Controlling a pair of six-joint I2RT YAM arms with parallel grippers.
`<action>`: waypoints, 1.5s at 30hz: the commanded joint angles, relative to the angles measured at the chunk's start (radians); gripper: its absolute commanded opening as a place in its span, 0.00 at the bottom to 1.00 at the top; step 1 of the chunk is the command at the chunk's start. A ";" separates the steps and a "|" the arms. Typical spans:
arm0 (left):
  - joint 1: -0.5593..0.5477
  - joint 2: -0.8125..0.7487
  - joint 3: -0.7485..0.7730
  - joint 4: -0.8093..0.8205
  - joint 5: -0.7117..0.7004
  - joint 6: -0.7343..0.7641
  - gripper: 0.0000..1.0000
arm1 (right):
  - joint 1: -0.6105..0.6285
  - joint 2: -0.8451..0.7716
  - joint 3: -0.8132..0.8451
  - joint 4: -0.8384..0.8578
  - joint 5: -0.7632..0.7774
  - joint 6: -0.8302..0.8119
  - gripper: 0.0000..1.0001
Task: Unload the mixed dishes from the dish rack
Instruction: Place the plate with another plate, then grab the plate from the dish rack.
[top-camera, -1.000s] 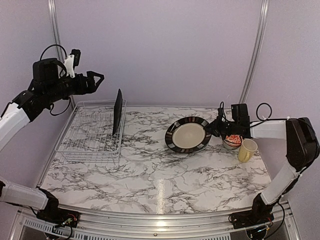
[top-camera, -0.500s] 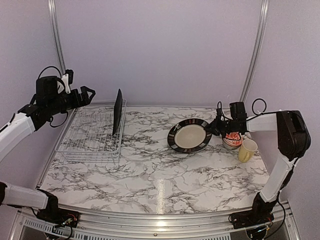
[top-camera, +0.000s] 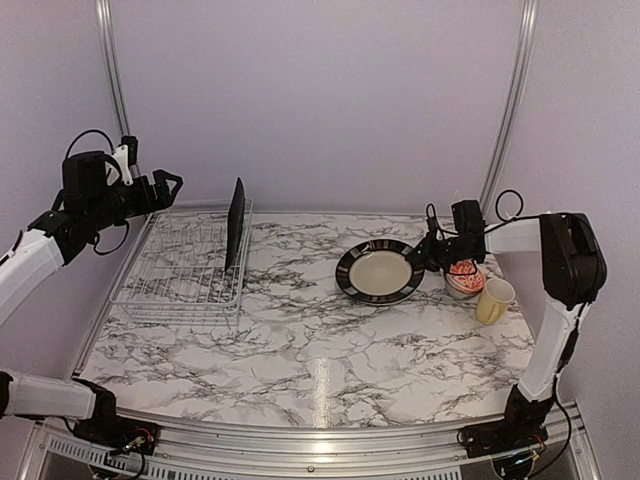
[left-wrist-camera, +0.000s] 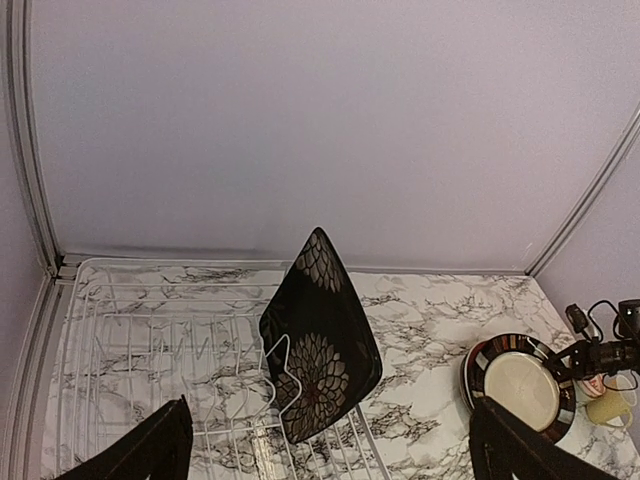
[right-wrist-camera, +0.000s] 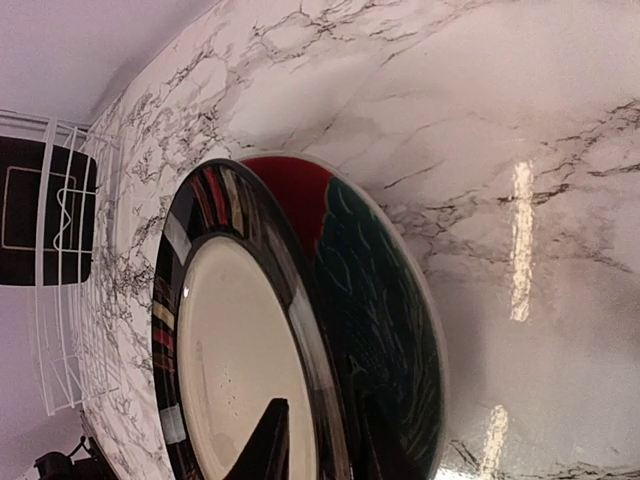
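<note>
The dish rack (top-camera: 175, 270) (left-wrist-camera: 150, 300) holds one black plate with white floral medallions (top-camera: 236, 222) (left-wrist-camera: 320, 340), upright in a slot at its right end. My left gripper (top-camera: 170, 186) (left-wrist-camera: 330, 403) hangs open above the rack's far left corner, holding nothing. A cream plate with a striped black rim (top-camera: 379, 272) (right-wrist-camera: 240, 350) is tilted over the red plate with teal leaves (right-wrist-camera: 370, 300). My right gripper (top-camera: 432, 256) (right-wrist-camera: 320, 450) straddles its right rim, one finger (right-wrist-camera: 268, 440) over the cream face. To its right sit the red-and-white bowl (top-camera: 464, 279) and yellow mug (top-camera: 493, 300).
The back wall runs just behind the rack and the plates. Metal frame posts (top-camera: 507, 110) stand at both back corners. The right arm's forearm (top-camera: 510, 235) stretches over the bowl and mug.
The right gripper has lowered the striped plate towards the red plate, its gripped rim still raised, shifting right. The left gripper has pulled back to the left and lower, still open.
</note>
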 joint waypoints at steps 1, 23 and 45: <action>0.011 -0.006 -0.018 0.022 0.017 0.006 0.99 | -0.007 0.025 0.087 -0.060 0.037 -0.081 0.21; 0.088 0.119 -0.026 0.064 0.222 -0.097 0.99 | 0.081 -0.058 0.198 -0.271 0.391 -0.257 0.72; 0.087 0.216 0.012 0.045 0.397 -0.142 0.88 | 0.408 -0.268 0.035 -0.190 0.471 -0.208 0.81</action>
